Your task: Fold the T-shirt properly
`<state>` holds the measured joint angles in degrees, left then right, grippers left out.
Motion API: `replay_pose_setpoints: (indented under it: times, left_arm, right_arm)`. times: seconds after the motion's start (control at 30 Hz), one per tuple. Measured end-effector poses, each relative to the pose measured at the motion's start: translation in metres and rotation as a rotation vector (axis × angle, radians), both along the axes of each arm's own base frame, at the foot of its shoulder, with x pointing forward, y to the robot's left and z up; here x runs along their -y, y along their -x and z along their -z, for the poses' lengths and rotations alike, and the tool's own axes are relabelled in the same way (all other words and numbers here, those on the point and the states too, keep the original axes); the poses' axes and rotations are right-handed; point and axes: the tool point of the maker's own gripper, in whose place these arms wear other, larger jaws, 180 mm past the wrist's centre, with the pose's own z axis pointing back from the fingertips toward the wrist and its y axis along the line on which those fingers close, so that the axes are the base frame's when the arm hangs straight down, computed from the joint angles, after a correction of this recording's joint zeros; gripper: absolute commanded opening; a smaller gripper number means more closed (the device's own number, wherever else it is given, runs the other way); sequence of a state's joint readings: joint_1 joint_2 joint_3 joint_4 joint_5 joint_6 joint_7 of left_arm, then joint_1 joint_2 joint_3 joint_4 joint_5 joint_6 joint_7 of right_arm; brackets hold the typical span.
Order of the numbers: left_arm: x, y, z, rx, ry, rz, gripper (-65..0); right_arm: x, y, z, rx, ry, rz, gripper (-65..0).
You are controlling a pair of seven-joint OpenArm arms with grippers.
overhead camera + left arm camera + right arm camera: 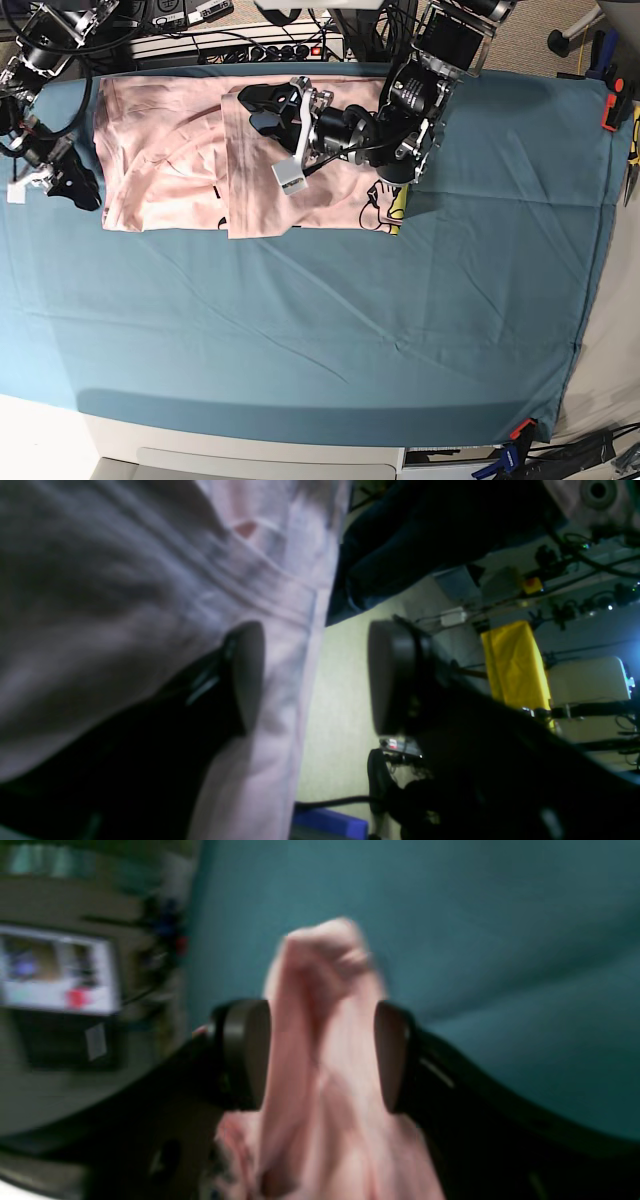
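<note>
Pale pink T-shirt [170, 150], plain on the upturned side, with a small patch of black and yellow print at its right hem. Solid teal tablecloth [330, 320], unpatterned. Black gripper fingers [245, 1050]; bright yellow cloth [515, 670] and orange clamp [611, 108] at the margins; pale cream floor [340, 690].

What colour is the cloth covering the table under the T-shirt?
Teal; the tablecloth shows best in the base view, with the pale pink T-shirt lying on it.
</note>
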<state>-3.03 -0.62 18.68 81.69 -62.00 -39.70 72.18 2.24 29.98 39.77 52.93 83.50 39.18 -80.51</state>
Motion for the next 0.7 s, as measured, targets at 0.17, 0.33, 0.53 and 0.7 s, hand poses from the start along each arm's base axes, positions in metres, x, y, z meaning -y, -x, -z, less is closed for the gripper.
replay_pose_setpoints:
  times: [0.17, 0.33, 0.53, 0.7]
  left_arm:
    - [-0.001, 0.0, 0.001, 0.003, -0.007, 0.001, -31.1]
    - [-0.001, 0.0, 0.002, 0.003, -0.01, 0.001, -31.1]
    - [-0.002, 0.0, 0.002, 0.003, -0.01, 0.001, -31.1]
    - [-0.002, 0.0, 0.002, 0.003, -0.011, 0.001, -31.1]
  right_arm:
    - [-0.024, 0.001, 0.015, -0.067, 0.019, -0.107, -31.3]
    - [-0.043, 0.004, 0.027, -0.12, 0.045, -0.204, -31.3]
    - [-0.052, 0.004, 0.031, -0.134, 0.055, -0.248, -31.3]
    - [-0.047, 0.005, 0.029, -0.138, 0.068, -0.253, -31.3]
